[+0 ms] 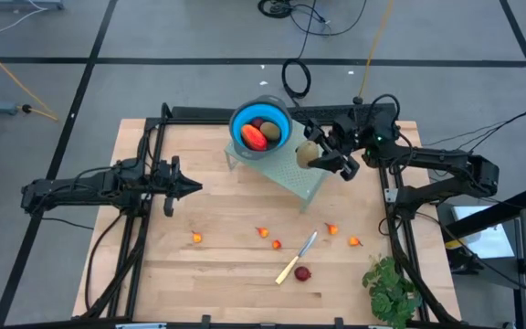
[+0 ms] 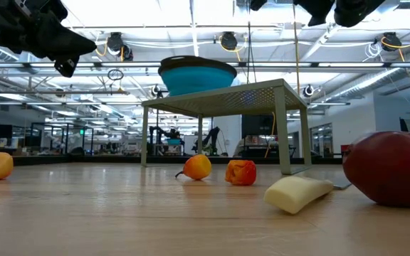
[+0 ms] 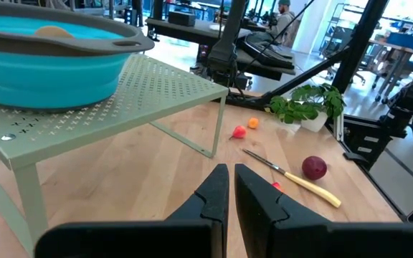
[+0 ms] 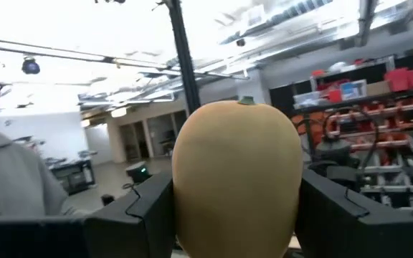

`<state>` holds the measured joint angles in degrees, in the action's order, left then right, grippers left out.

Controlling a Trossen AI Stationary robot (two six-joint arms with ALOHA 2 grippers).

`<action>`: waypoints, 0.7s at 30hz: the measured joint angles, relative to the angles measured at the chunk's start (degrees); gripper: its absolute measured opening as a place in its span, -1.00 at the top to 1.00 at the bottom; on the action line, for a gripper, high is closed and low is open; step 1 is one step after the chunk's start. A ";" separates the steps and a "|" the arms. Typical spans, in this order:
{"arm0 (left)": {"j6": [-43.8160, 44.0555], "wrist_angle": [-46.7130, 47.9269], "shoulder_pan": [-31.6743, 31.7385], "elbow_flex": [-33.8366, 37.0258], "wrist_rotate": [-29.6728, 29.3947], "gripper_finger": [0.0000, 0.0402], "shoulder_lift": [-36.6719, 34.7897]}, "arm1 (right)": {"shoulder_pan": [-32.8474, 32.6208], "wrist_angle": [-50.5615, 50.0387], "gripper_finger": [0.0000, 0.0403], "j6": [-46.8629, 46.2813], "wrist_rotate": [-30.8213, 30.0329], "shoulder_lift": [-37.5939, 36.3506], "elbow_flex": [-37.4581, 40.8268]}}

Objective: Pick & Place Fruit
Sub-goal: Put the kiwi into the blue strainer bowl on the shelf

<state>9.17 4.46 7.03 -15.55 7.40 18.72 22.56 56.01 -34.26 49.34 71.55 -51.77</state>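
Note:
A blue bowl (image 1: 261, 128) stands on a pale green perforated stand (image 1: 292, 174) and holds a red-orange piece (image 1: 253, 137) and a dark red ball (image 1: 268, 129). My right gripper (image 1: 318, 153) hovers over the stand's right part, shut on a brownish-green oval fruit (image 1: 307, 153). A second dark red ball (image 1: 302, 273) and several tiny orange-red pieces, such as one (image 1: 196, 238), lie on the table. My left gripper (image 1: 190, 187) waits shut above the table's left half, shown shut in its wrist view (image 3: 231, 188). My right gripper pinches the oval fruit across its middle (image 4: 236, 179), one finger (image 4: 153, 208) on each flank. The fingers come about level from the table's right side. The fruit is lifted clear, above the stand, with its stem end (image 4: 245, 101) pointing away from the wrist.
A pale-handled knife (image 1: 297, 258) lies beside the dark red ball near the table's near edge. A leafy green bunch (image 1: 391, 288) sits at the near right corner. Dark frame rails (image 1: 144, 164) run along both table sides. A person (image 4: 6, 172) shows beyond the table.

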 joint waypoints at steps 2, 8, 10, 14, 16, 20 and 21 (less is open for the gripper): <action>0.00 0.00 0.00 0.00 0.00 0.88 0.01 | 0.01 -0.07 -0.04 -0.09 0.35 0.00 0.00; 0.02 -0.01 0.00 0.00 0.00 0.88 0.01 | 0.01 -0.09 -0.04 -0.09 0.02 0.00 0.00; 0.02 0.01 0.00 0.00 0.00 0.88 0.01 | 0.00 -0.10 -0.04 -0.07 -1.70 0.00 0.00; 0.04 0.01 0.00 0.00 0.00 0.88 0.01 | -0.01 -0.62 -0.04 0.93 -7.12 0.00 0.00; 0.04 0.00 0.01 0.00 0.00 0.88 0.00 | -0.01 -2.08 -0.04 1.43 -9.80 0.00 0.00; 0.04 -0.01 0.01 0.00 0.00 0.88 0.00 | -0.01 -7.50 -0.04 3.87 -13.29 0.02 -0.53; 0.04 0.01 -0.01 0.00 0.00 0.88 0.01 | -0.01 -10.10 -0.04 5.03 -13.71 0.02 -1.32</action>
<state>9.21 4.47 7.03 -15.55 7.40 18.73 22.55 45.91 -29.23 35.63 71.57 -53.09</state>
